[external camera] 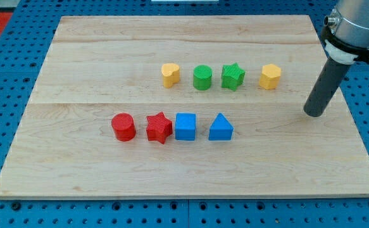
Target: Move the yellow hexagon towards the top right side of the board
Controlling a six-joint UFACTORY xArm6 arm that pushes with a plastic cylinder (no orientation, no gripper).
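So the yellow hexagon (270,76) sits at the right end of the upper row on the worktop (108,50), just beside the green star (232,76). There's no pincer on this rig, just a rod, and the tip (314,113) is down to the view's right of the hexagon and a bit lower, well apart from it. Wrong side for this job, probably: a push from there would send the hexagon left into the green star. Swinging round underneath risks clipping the blue triangle (220,128) too.
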